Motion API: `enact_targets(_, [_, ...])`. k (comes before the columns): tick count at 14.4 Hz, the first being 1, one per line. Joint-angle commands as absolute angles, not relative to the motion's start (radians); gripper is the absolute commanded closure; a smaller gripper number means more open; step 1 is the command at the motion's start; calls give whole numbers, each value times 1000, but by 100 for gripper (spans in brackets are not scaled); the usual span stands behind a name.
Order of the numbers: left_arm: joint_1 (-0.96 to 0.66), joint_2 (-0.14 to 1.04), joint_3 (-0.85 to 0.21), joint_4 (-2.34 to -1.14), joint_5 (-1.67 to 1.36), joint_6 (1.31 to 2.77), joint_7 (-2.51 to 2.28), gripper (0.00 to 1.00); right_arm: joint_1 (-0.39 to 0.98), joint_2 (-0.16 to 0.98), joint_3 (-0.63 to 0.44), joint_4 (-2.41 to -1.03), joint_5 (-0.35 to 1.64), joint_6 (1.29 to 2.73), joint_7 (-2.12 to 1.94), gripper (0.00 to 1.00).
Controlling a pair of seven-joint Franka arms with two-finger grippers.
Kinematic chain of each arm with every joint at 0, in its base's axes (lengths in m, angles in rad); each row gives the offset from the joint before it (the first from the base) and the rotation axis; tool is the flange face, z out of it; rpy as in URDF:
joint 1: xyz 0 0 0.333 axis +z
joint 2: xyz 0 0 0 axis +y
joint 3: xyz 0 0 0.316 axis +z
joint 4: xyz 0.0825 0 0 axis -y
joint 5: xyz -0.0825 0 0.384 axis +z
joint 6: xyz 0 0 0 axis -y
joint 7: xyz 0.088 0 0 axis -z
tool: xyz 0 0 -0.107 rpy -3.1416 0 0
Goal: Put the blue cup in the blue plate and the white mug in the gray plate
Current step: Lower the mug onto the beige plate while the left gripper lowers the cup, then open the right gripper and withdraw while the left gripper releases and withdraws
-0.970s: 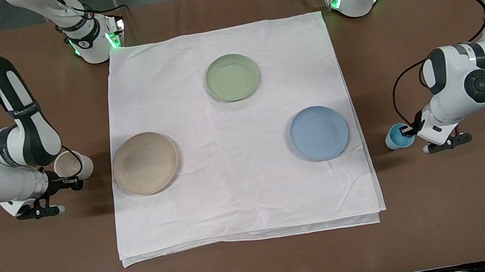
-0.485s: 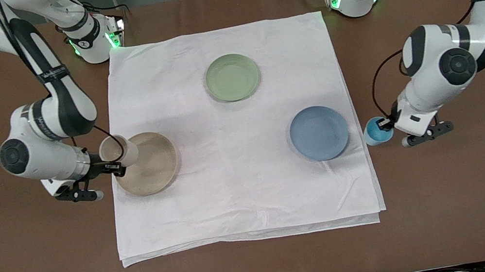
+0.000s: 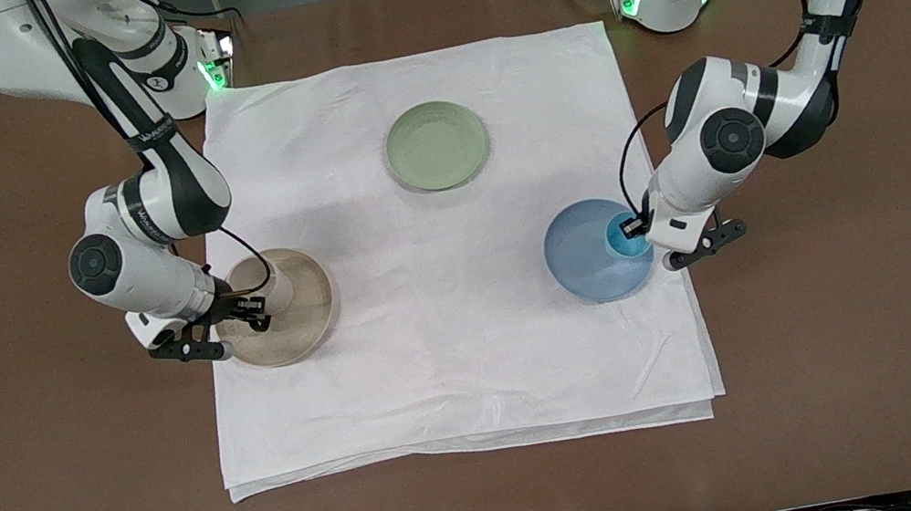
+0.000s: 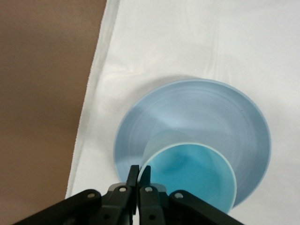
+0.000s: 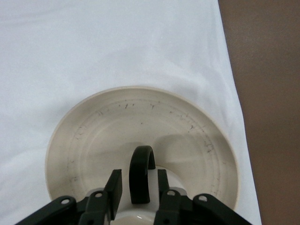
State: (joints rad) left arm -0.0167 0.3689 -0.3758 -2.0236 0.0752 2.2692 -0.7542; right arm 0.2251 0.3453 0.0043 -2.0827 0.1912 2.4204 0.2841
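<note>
My right gripper (image 3: 251, 306) holds the white mug (image 3: 281, 289), tilted, low over the gray plate (image 3: 309, 321). In the right wrist view its fingers (image 5: 115, 185) stand either side of the mug's dark handle (image 5: 140, 159), with the plate (image 5: 93, 136) under them. I cannot tell whether the mug touches the plate. My left gripper (image 3: 634, 227) is shut on the rim of the blue cup (image 3: 624, 237), over the edge of the blue plate (image 3: 582, 262) toward the left arm's end. The left wrist view shows the shut fingers (image 4: 134, 173) pinching the cup's wall (image 4: 192, 176) above the plate (image 4: 197, 108).
A sage-green plate (image 3: 437, 145) lies on the white cloth (image 3: 456, 366), farther from the front camera than the other two plates. Bare brown table (image 3: 873, 315) surrounds the cloth.
Both arms have swung inward from the bare table. The right gripper carried the mug over the gray plate, and the left gripper carried the blue cup over the blue plate.
</note>
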Motion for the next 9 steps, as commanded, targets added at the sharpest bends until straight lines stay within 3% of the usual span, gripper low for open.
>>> enact_targets(1, [-14, 385, -379, -2023, 95, 2286, -775, 83, 213, 322, 6, -2016, 213, 2322, 279, 0])
enact_targets(2, [-18, 384, -377, -2019, 94, 2286, -773, 75, 212, 313, -3, -1947, 203, 2192, 275, 0])
enact_targets(3, [-8, 377, -377, -2007, 94, 2284, -770, 55, 206, 301, -11, -1874, 190, 2068, 269, 0])
enact_targets(5, [0, 359, -376, -1956, 94, 2267, -769, 0, 186, 281, -21, -1710, 73, 1813, 244, 0])
enact_targets(9, [64, 290, -371, -1808, 97, 2137, -735, 0, 85, 252, -21, -1525, 31, 1516, 75, 0])
